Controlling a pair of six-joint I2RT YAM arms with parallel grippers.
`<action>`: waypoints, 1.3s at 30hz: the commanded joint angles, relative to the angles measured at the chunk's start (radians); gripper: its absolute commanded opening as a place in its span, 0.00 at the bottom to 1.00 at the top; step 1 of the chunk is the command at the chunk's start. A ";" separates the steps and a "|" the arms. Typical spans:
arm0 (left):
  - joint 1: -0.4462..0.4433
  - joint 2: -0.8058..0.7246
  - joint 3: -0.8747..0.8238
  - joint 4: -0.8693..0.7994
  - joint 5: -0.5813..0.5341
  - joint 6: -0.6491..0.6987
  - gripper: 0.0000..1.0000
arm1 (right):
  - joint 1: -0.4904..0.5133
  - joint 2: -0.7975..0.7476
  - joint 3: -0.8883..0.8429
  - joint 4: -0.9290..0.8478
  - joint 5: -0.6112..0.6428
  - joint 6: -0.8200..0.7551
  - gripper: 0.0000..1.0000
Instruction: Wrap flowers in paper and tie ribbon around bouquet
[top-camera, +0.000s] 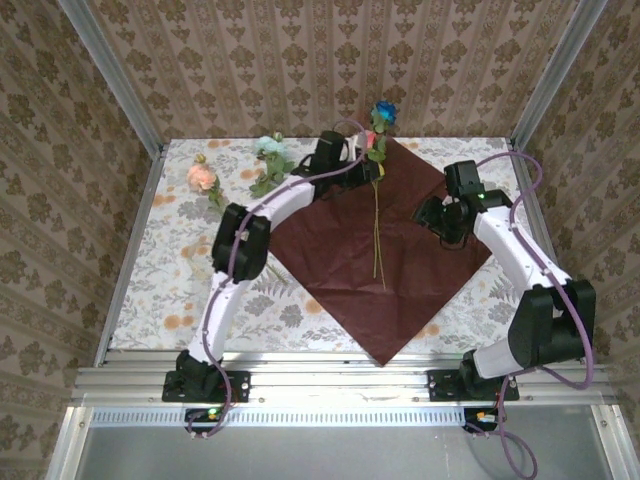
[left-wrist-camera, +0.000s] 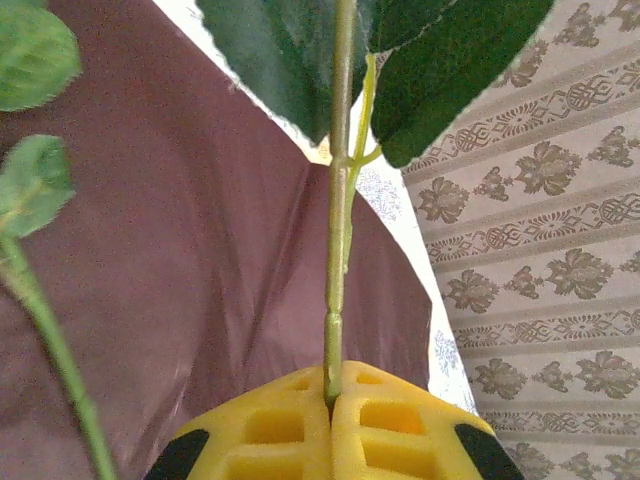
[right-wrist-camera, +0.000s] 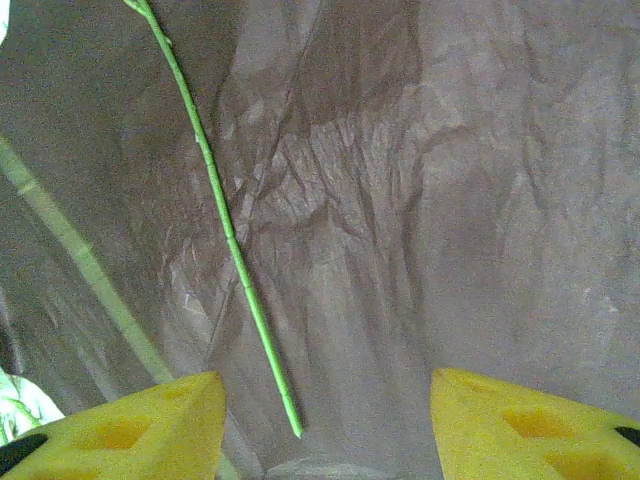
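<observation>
The paper (top-camera: 385, 255) lies flat as a diamond, maroon face up. A blue flower (top-camera: 384, 113) sits at its far corner, and two long thin stems run down the sheet. My left gripper (top-camera: 368, 166) reaches over that corner; in the left wrist view it (left-wrist-camera: 332, 395) is shut on a leafy green stem (left-wrist-camera: 336, 250), with the bloom hidden. My right gripper (top-camera: 432, 220) hovers over the paper's right side. Its jaws (right-wrist-camera: 325, 400) stand part open and empty, to the right of the stems. The ribbon lies on the cloth at the left, and the bouquet's flowers are in view.
A pink flower (top-camera: 203, 177) and a pale blue one (top-camera: 270, 148) lie on the printed tablecloth (top-camera: 170, 260) at the far left. Patterned walls and aluminium posts (top-camera: 130, 100) close in the back and both sides of the table.
</observation>
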 joint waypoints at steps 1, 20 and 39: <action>-0.009 0.094 0.151 0.008 0.063 -0.067 0.00 | -0.011 -0.040 -0.038 -0.027 -0.025 0.008 0.57; 0.142 -0.365 0.022 -0.666 -0.334 0.268 0.38 | 0.012 0.028 -0.027 -0.032 -0.043 -0.064 0.60; 0.426 -0.346 -0.284 -0.728 -0.499 0.651 0.36 | 0.344 0.226 0.231 -0.060 0.024 -0.155 0.60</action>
